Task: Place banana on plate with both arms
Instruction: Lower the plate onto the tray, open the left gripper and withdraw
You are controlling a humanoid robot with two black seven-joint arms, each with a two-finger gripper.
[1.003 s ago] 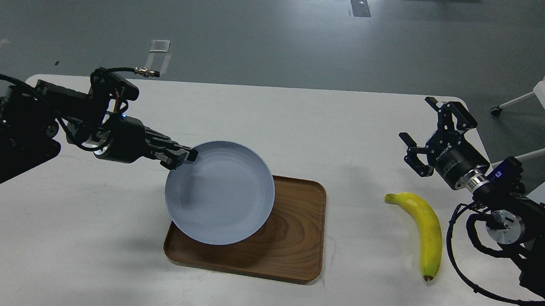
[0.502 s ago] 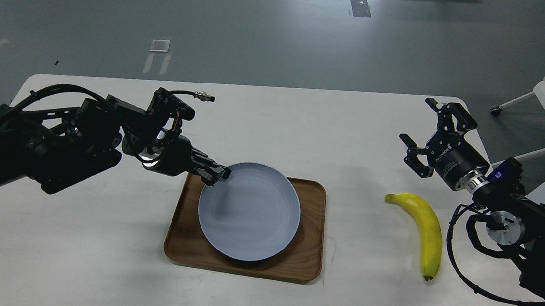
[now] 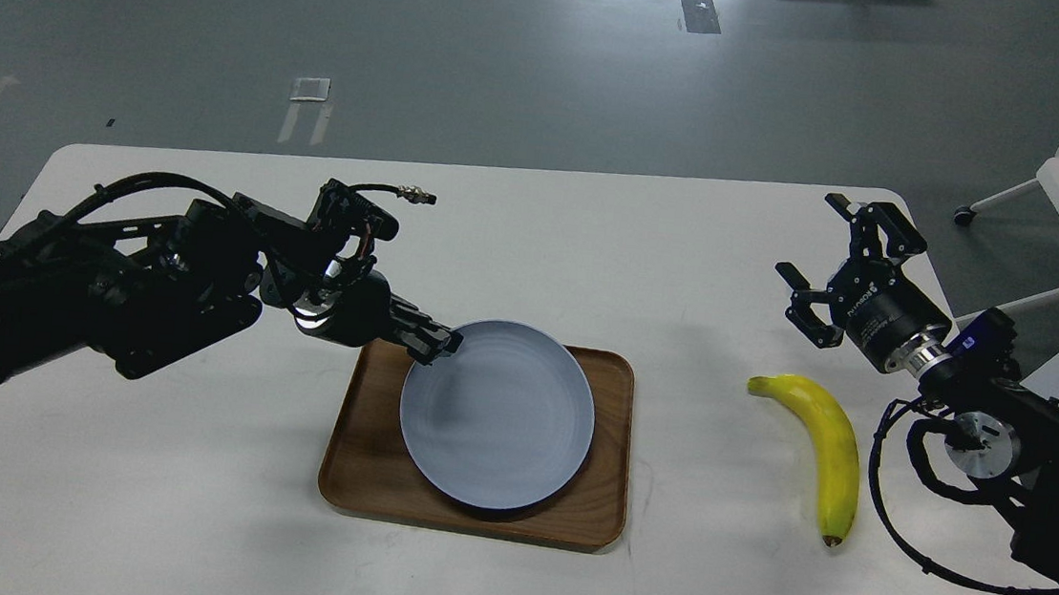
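The left gripper [image 3: 437,342] was letting go of the far-left rim of the plate [image 3: 497,415], its black fingers at the plate's upper left edge where the arm reached in from the bench's left side. The pale blue-grey plate sat over the brown wooden tray [image 3: 603,496], covering most of its middle and right part, with a dark shadow under the plate's front edge. The tray lay near the middle of the white bench [image 3: 186,498], somewhat toward the front edge. The banana [image 3: 825,443] lay on the bare bench top toward the right edge, well apart from the tray, its greenish stem end pointing toward the back and left and its brown tip toward the front edge. The right gripper [image 3: 829,271] hovered behind the banana near the back right corner, its fingers spread wide with nothing between them, not touching the fruit.
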